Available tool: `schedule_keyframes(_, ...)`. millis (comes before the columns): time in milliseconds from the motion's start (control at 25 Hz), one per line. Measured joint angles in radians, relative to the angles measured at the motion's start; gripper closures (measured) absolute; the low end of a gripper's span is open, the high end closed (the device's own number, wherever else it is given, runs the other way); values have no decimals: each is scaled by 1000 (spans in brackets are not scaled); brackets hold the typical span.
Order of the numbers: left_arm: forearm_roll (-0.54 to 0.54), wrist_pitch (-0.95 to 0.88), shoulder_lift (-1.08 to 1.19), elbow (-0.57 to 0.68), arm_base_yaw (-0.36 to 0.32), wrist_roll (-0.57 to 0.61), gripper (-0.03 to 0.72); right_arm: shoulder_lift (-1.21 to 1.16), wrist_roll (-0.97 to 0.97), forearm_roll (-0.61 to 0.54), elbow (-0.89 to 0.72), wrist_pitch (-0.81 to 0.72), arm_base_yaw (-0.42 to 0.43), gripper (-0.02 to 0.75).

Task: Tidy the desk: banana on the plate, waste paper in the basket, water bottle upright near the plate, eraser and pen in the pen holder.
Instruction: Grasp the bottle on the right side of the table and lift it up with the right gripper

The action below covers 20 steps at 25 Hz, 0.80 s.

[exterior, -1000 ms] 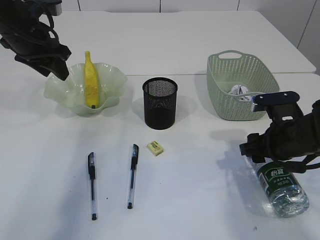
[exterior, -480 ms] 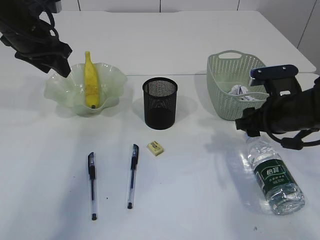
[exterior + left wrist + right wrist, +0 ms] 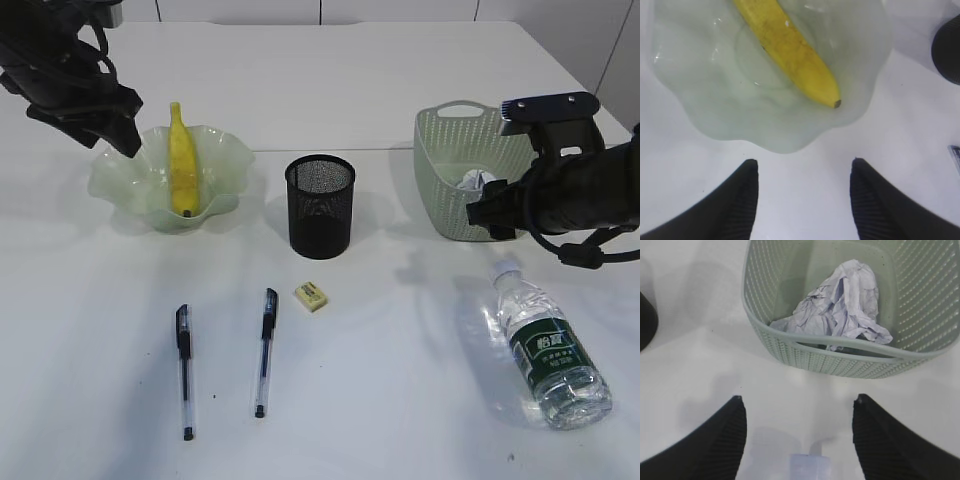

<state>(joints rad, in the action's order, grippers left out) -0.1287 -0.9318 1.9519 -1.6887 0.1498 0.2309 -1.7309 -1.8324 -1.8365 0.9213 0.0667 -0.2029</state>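
- White desk (image 3: 380, 400), plain; a second white surface butts against it behind, pale wall panels beyond.
- Banana (image 3: 181, 160): yellow, faint brown specks, dark tip; lies in the translucent pale green plate (image 3: 225, 150) with ruffled rim, far left.
- Waste paper (image 3: 840, 302): crumpled white ball, sits inside the sage green perforated basket (image 3: 440, 150), far right.
- Water bottle (image 3: 548, 348): clear, white cap, lies on its side at front right, cap toward the basket. Dark green label carries white characters, too small to read.
- Pen holder (image 3: 320, 205): black mesh cup, upright, centre. Eraser (image 3: 311, 296), small pale yellow block, just in front of it.
- Two pens (image 3: 184, 370) (image 3: 264, 350) lie side by side, apart, front left.
- Left gripper (image 3: 802, 172): jaws apart, empty, above the plate's near rim.
- Right gripper (image 3: 797, 407): jaws apart, empty, between basket and bottle cap.
- Open desk at front centre.
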Motion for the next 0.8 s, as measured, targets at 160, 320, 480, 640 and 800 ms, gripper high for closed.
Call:
schedule_keyframes(160, 0, -11, 0, 0, 0, 0, 275, 4, 37, 0, 0, 0, 0, 241)
schedule_keyframes(320, 0, -25, 0, 0, 0, 0, 271, 18, 118, 0, 0, 0, 0, 241)
schedule_keyframes(480, 0, -27, 0, 0, 0, 0, 270, 40, 222, 0, 0, -2, 0, 241)
schedule_keyframes(640, 0, -27, 0, 0, 0, 0, 270, 44, 299, 0, 0, -3, 0, 241)
schedule_keyframes(800, 0, -27, 0, 0, 0, 0, 270, 44, 320, 0, 0, -8, 0, 241)
